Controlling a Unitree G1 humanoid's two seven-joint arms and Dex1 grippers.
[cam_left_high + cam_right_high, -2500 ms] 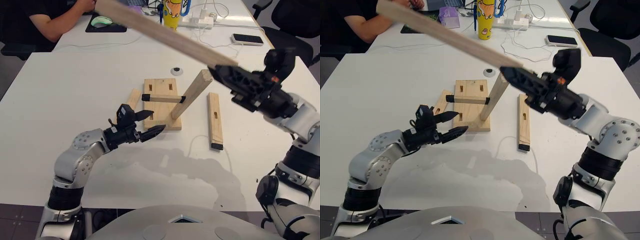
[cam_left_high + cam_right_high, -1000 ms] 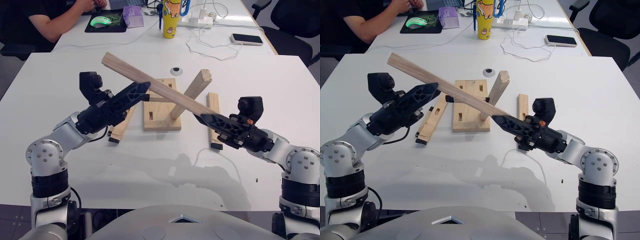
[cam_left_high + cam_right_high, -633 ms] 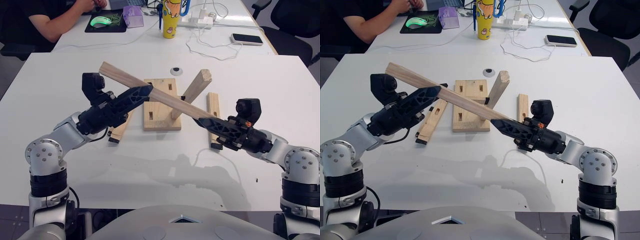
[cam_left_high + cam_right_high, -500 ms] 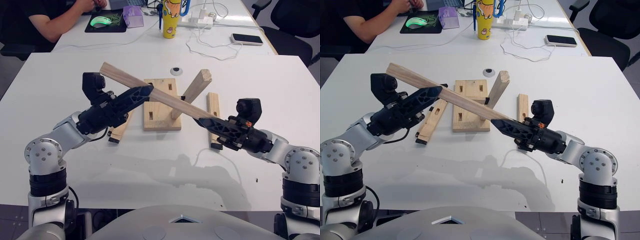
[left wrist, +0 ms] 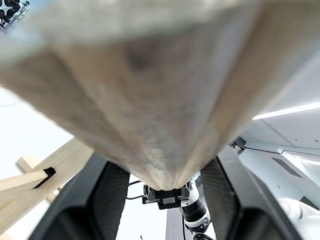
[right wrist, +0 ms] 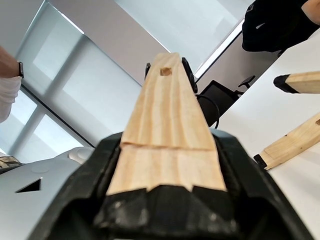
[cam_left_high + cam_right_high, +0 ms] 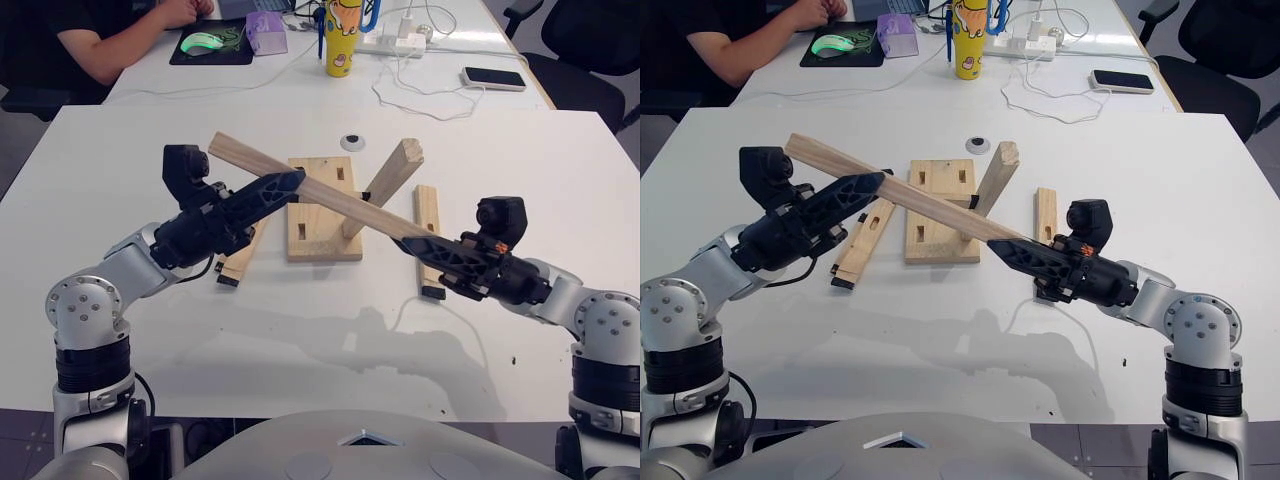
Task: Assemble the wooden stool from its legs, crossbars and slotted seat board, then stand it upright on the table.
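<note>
**Two-arm hold on a long leg above the table.**
The right gripper, with its forearm low over the table's near right, has its fingers closed on the long leg's lower end. The left gripper, reaching in from the left, clamps the same leg farther up, so the leg slopes up to the left, clear of the table. Beyond, the seat board lies flat with a tilted leg standing in one slot. One spare leg lies to its right and another to its left.

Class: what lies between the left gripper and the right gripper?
The long wooden leg, gripped by left gripper and right gripper, above the seat board; left eye view.
</note>
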